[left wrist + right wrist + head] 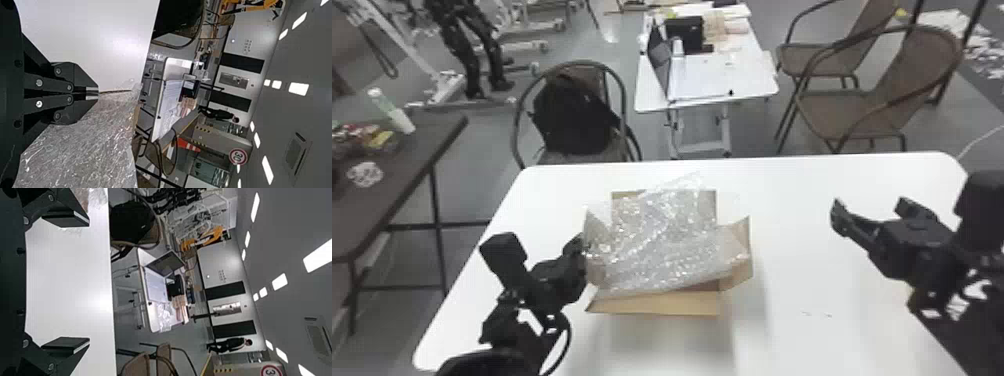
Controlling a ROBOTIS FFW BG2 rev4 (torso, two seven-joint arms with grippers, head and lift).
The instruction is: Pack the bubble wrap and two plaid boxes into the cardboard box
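We see the cardboard box point(657, 305) standing open on the white table point(807, 200), and its flaps are spread outward. The bubble wrap point(657, 240) lies over the opening of the box as 1 loose, crumpled heap. It covers most of the inside and rises over a part of the back flap; the front flap remains bare. What is beneath the wrap, we cannot tell.

Our left gripper point(577, 245) is at the left side of the box, beside the left flap. In the left wrist view its 2 jaws are pressed together, with the wrap and a thin brown edge close to the tips. If something thin is caught between them, we cannot tell.

Our right gripper point(874, 210) is over the table to the right of the box, well apart from it. Its 2 jaws are spread wide, and between them there is only air.

Behind the table we see a black bag point(572, 115) on a chair, a laptop point(659, 52) on a farther table, and 2 brown chairs at the right. At the left stands a dark table point(432, 135).
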